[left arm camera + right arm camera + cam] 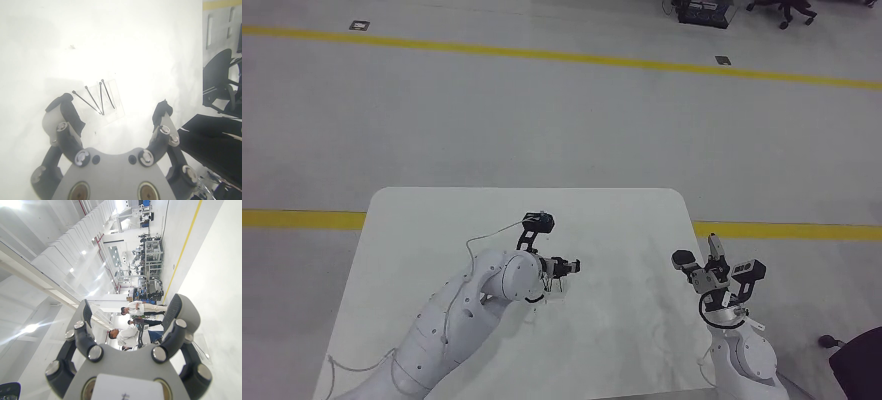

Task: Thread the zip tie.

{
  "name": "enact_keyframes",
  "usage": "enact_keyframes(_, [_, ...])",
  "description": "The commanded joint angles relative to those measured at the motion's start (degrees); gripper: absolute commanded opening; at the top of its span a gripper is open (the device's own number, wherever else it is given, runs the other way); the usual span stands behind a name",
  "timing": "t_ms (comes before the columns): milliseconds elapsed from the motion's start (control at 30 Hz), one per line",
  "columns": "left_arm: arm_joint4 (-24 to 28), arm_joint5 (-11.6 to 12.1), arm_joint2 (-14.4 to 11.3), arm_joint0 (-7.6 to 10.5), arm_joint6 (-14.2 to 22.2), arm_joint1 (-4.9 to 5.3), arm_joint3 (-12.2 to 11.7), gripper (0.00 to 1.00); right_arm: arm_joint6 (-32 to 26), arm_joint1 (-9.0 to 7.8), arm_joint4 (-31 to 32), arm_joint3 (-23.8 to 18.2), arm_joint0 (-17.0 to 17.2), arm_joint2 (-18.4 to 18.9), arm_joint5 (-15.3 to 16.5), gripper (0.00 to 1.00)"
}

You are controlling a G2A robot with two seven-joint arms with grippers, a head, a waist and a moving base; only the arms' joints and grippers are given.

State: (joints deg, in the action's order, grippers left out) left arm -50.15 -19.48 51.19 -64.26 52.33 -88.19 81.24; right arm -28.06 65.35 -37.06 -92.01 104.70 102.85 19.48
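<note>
Just thin black zip ties (pixel 94 100), fanned over clear sheet (pixel 118 108).

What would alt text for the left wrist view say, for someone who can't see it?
Four black zip ties lie fanned out on a clear sheet on a white table, just beyond the open jaws of the left arm.

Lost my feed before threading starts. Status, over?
Left gripper open, above four zip ties on clear sheet. Right gripper open, empty, near edge of table. Path to ties unobstructed.
</note>
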Motion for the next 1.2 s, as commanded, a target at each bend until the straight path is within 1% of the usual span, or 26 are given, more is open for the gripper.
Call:
enact_keyframes(0, [1.05,0.0,1.77,-0.55,0.27,-0.82,-0.75,1.0,0.0,0.0,0.0,0.0,0.0,0.0,0.0,1.0])
enact_keyframes(67, [-0.18,0.0,2.53,-0.68,0.71,-1.55,-1.56,1.0,0.0,0.0,0.0,0.0,0.0,0.0,0.0,1.0])
enact_keyframes(167, [0.67,0.0,4.29,-1.33,2.0,-3.0,-2.1,1.0,0.0,0.0,0.0,0.0,0.0,0.0,0.0,1.0])
enact_keyframes(200, [0.09,0.0,4.77,-1.46,2.36,-3.54,-2.37,1.0,0.0,0.0,0.0,0.0,0.0,0.0,0.0,1.0])
enact_keyframes(267, [-1.68,0.0,4.63,-1.6,2.84,-4.19,-2.3,1.0,0.0,0.0,0.0,0.0,0.0,0.0,0.0,1.0])
enact_keyframes(600, [-1.68,0.0,4.63,-1.6,2.84,-4.19,-2.3,1.0,0.0,0.0,0.0,0.0,0.0,0.0,0.0,1.0])
enact_keyframes(700, [-2.96,0.0,2.93,-2.03,0.92,-4.31,-2.72,1.0,0.0,0.0,0.0,0.0,0.0,0.0,0.0,1.0])
enact_keyframes(767, [-3.16,0.0,2.39,-1.89,0.09,-4.49,-3.49,1.0,0.0,0.0,0.0,0.0,0.0,0.0,0.0,1.0])
enact_keyframes(900, [-4.67,0.0,1.6,-1.58,0.07,-5.05,-4.4,1.0,0.0,0.0,0.0,0.0,0.0,0.0,0.0,1.0])
enact_keyframes(1000, [-6.19,0.0,1.28,-1.4,0.26,-5.63,-4.9,0.92,0.0,0.0,0.0,0.0,0.0,0.0,0.0,1.0])
enact_keyframes(1067, [-6.92,0.0,1.41,-1.39,0.46,-6.01,-5.28,0.83,0.0,0.0,0.0,0.0,0.0,0.0,0.0,1.0])
enact_keyframes(1100, [-7.68,0.0,1.61,-1.35,0.68,-6.26,-5.6,0.82,0.0,0.0,0.0,0.0,0.0,0.0,0.0,1.0])
enact_keyframes(1133, [-8.22,0.0,1.8,-1.36,0.82,-6.47,-5.78,0.78,0.0,0.0,0.0,0.0,0.0,0.0,0.0,1.0])
enact_keyframes(1167, [-8.56,0.0,2.02,-1.42,0.99,-6.7,-5.89,0.78,0.0,0.0,0.0,0.0,0.0,0.0,0.0,1.0])
